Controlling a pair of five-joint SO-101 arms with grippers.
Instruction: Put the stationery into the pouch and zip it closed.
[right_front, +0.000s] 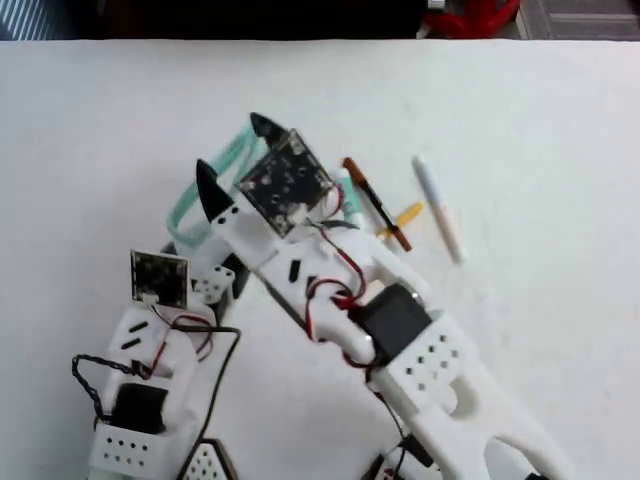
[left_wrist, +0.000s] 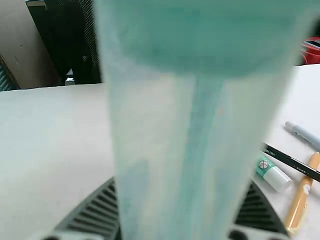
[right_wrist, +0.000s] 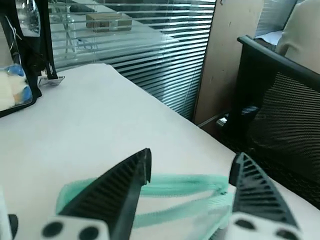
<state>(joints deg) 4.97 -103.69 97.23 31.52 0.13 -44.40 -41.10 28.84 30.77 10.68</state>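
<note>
We have a white desk (right_front: 540, 110) under both arms, with window blinds (right_wrist: 140, 55) and a black mesh chair (right_wrist: 285, 110) beyond its far edge. The right gripper (right_wrist: 192, 160) hangs just above the teal zip pouch (right_wrist: 180, 187), its black fingers (right_wrist: 125, 185) spread wide apart with nothing between them. In the high view the pouch sits left of centre on the desk, stretching from 7 o'clock to 1 o'clock. The left gripper (right_front: 203, 262) is at the pouch's 7 o'clock end, with the translucent pouch close in front of its camera; we cannot tell whether it grips. At 3 o'clock of the pouch, outside it, lie a teal-and-white tube (left_wrist: 272, 174), a dark pencil (left_wrist: 292, 162), an orange pen (left_wrist: 300, 197) and a white marker (right_front: 437, 208), close together.
</note>
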